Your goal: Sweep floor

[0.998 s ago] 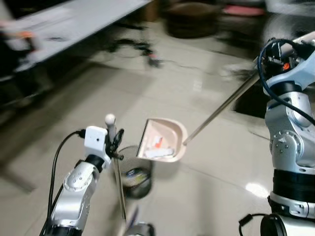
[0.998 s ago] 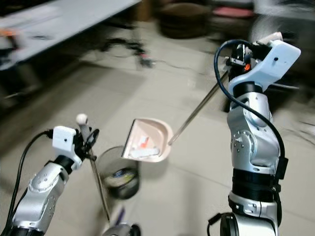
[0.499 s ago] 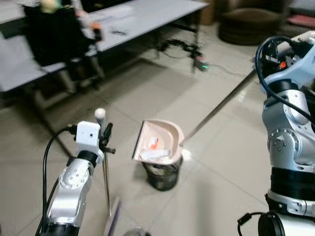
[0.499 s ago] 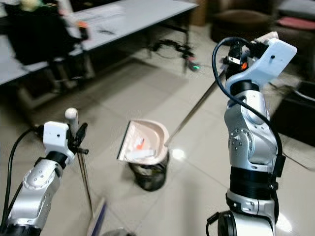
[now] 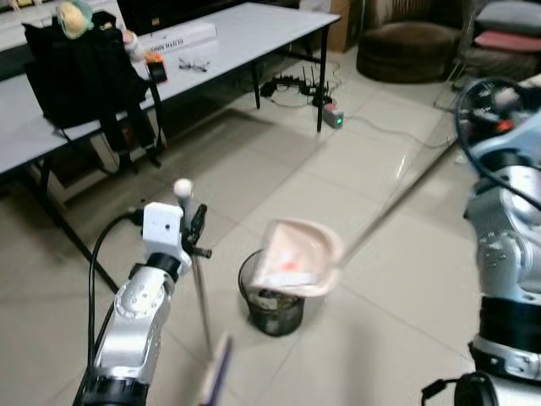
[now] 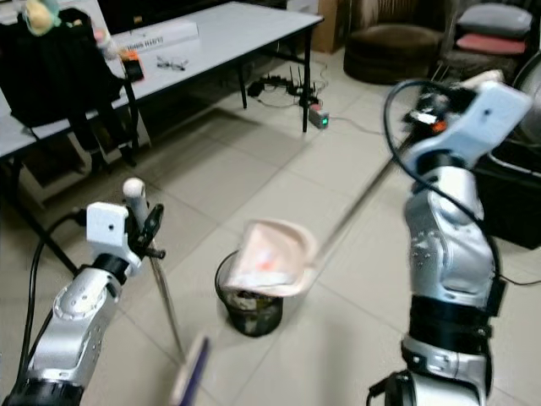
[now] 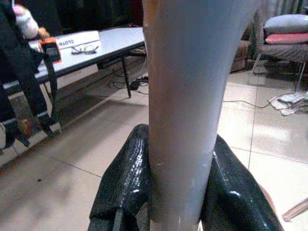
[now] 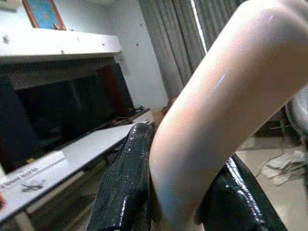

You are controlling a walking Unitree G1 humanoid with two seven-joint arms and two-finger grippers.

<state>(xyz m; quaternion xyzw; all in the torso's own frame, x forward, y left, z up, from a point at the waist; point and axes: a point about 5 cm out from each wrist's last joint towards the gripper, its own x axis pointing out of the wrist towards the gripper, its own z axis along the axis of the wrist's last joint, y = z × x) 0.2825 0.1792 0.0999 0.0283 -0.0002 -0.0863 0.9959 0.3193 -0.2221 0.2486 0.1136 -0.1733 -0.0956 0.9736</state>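
Dustpan: pale pink plastic scoop (image 5: 297,260), motion-blurred, tilted over the bin with scraps inside, on a long thin metal handle (image 5: 397,199).
Bin: small dark round wastebasket (image 5: 272,303) on glossy beige floor tiles (image 5: 254,169), directly beneath the scoop.
Broom: slim grey pole (image 6: 162,288) with a white knob on top; its head low down is a purple blur (image 6: 190,381).
Left gripper: (image 7: 180,187) raised at chest height, glossy black fingers pinched tight round the broom pole.
Right gripper: (image 8: 175,192) held high, fingers clamped on the dustpan's pink grip.
Background: grey table (image 5: 211,38), black bag (image 5: 80,72), brown pouf (image 5: 410,51).
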